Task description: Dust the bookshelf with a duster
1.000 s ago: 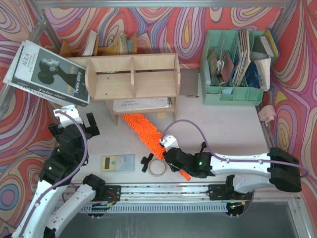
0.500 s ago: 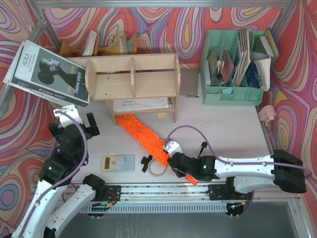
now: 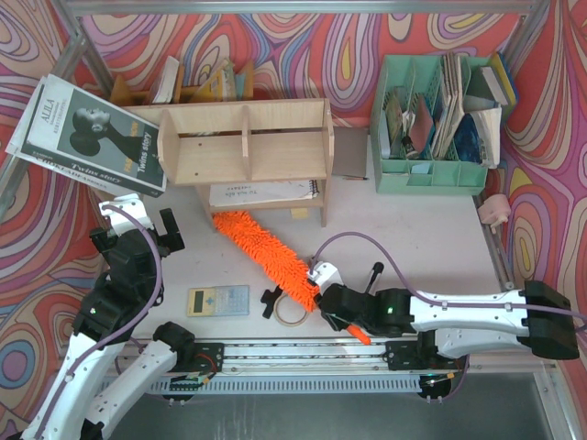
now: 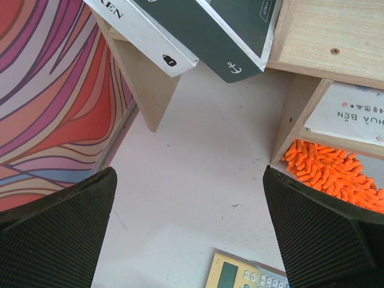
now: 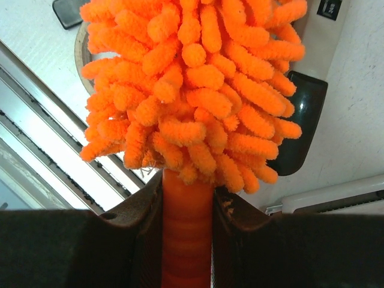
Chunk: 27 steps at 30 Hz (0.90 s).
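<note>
Duster handle clamped in right tool; fluffy tip, drawn slightly toward the near edge over the last second, now lies on the bench under the bookshelf by its left leg; upper shelves likely undusted; left tool gapes wide, idle

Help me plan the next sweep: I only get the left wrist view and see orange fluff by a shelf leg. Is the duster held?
Observer: Yes. The right gripper has its jaws shut on the smooth handle of the duster, just below the fluff.
Operator: Where does it run from there?
Observer: Diagonally across the table, from the near edge up to the left leg of the bookshelf.
Operator: Anything close to that gripper?
Observer: A tape roll lies right beside it, next to the fluff.
</note>
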Each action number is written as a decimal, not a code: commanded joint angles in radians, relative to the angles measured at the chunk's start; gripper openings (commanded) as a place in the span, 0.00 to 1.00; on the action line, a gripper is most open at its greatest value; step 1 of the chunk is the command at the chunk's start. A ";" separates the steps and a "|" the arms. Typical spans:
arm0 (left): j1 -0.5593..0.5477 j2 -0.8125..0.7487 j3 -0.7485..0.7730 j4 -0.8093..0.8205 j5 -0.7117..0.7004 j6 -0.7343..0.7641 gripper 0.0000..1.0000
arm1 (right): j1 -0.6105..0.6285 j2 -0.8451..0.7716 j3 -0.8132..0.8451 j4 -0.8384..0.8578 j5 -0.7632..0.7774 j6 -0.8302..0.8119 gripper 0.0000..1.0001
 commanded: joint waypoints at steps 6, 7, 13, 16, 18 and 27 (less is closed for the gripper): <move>0.004 -0.001 0.013 -0.009 -0.021 -0.003 0.99 | 0.044 0.019 0.032 0.017 -0.009 0.008 0.00; 0.004 -0.002 0.013 -0.008 -0.021 -0.003 0.99 | 0.050 0.012 0.042 0.000 -0.009 0.012 0.00; 0.005 -0.008 0.014 -0.008 -0.021 -0.004 0.98 | 0.100 -0.048 0.086 -0.090 0.025 0.038 0.00; 0.003 -0.010 0.013 -0.008 -0.021 -0.004 0.99 | 0.147 -0.059 0.102 -0.134 0.071 0.071 0.00; 0.004 -0.011 0.014 -0.008 -0.022 -0.004 0.99 | 0.181 -0.060 0.110 -0.157 0.100 0.094 0.00; 0.004 -0.023 0.012 -0.009 -0.036 -0.005 0.99 | 0.278 -0.152 0.117 -0.216 0.182 0.150 0.00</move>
